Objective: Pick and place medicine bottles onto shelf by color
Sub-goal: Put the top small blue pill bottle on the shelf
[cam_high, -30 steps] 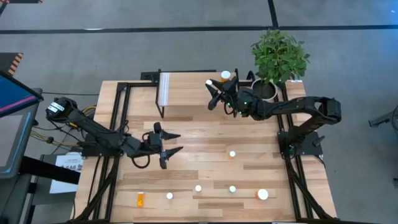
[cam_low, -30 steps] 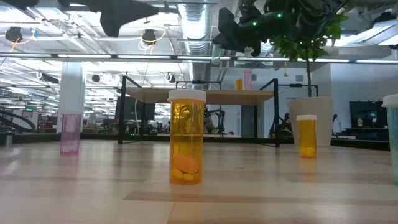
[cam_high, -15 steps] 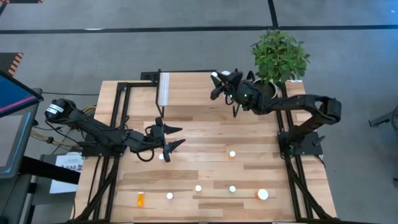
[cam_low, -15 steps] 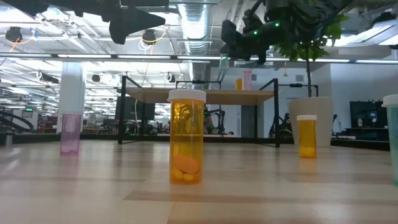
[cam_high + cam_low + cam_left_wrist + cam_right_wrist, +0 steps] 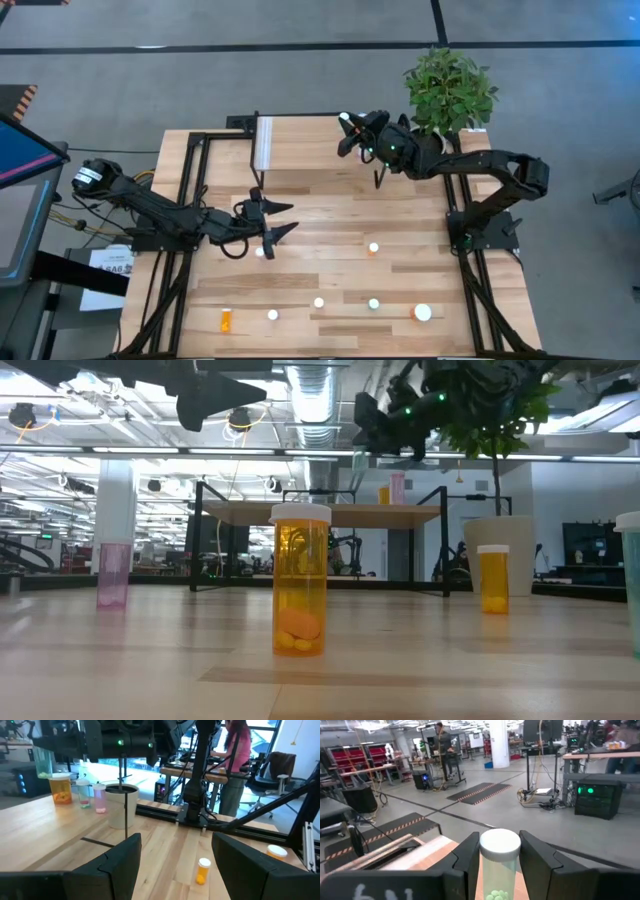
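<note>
Wooden table (image 5: 420,280) bearing the low shelf (image 5: 300,140), above whose plant-side end the right gripper (image 5: 352,132) pinches a white-capped green medicine bottle (image 5: 499,865), while the left gripper (image 5: 278,220), fingers spread and empty, hovers over mid-table near a standing orange bottle (image 5: 373,248).

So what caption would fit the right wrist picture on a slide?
Right hand grips a white-capped clear bottle of green pills above the shelf.

You see a wooden table (image 5: 330,215) carrying the shelf (image 5: 300,143), a plant pot (image 5: 428,143) and 7 loose bottles (image 5: 373,248) in front of the shelf.
</note>
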Robot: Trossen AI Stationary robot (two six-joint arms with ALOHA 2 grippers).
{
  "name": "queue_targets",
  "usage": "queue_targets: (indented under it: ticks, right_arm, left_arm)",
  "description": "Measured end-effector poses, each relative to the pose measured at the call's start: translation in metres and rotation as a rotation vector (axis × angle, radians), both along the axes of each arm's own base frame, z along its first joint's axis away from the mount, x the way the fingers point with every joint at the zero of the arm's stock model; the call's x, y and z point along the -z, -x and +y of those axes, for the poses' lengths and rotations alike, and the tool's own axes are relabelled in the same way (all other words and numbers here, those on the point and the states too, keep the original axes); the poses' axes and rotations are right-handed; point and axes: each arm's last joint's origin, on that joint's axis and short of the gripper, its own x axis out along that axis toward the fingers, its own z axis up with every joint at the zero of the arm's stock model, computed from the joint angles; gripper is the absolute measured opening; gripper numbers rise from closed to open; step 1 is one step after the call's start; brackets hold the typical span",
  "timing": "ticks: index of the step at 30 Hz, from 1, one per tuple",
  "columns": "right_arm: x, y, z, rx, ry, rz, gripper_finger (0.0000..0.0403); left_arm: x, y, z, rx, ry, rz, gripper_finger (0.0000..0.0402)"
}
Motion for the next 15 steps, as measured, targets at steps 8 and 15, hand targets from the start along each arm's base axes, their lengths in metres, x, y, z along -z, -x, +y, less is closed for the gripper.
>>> queue_targets:
  ticks: [8,15]
  right_arm:
    - [-0.007,-0.005,0.007,0.095,-0.016,0.018,0.0136]
    - [0.020,-0.026,-0.002,0.097,-0.046,0.053,0.0136]
  left_arm:
    - [0.000,0.000,0.000,0.000,0.001,0.000,0.0231]
    - [0.000,0.000,0.000,0.009,0.011,0.000,0.0231]
